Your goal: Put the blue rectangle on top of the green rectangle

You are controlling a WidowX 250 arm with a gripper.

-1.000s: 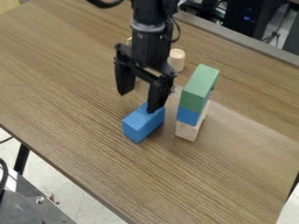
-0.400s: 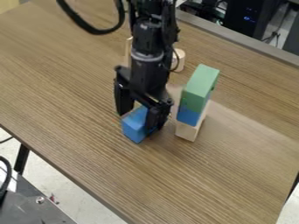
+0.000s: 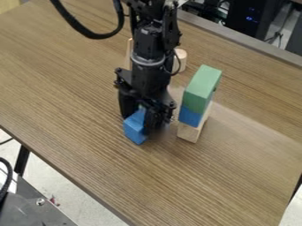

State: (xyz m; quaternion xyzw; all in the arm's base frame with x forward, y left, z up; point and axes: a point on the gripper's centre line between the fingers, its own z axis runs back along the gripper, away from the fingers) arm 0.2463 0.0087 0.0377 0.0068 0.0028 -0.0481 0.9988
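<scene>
So the pincer [image 3: 139, 126] is down at table level, left of the green block [image 3: 202, 85] in the camera view and a bit nearer the camera, and it looks closed on the blue block [image 3: 135, 129], one finger on each side. That blue block, the one for the task, is between the fingertips with its near end poking out toward the camera, standing apart from the green block's stack. Under the green block there's a smaller blue piece [image 3: 190, 116], with a pale wooden block [image 3: 188, 132] at the bottom. Behind the green block, off to its left, sits a wooden cylinder [image 3: 182, 57], plus another pale piece [image 3: 129, 47] farther left, partly hidden by the arm. All of it's on a brown wood-grain table [image 3: 77, 97]. Room-wise, there's a dark box with blue lights [image 3: 245, 20] well beyond the green block, and pale floor [image 3: 68, 187] past the table's edge, well off to the green block's lower left.
</scene>
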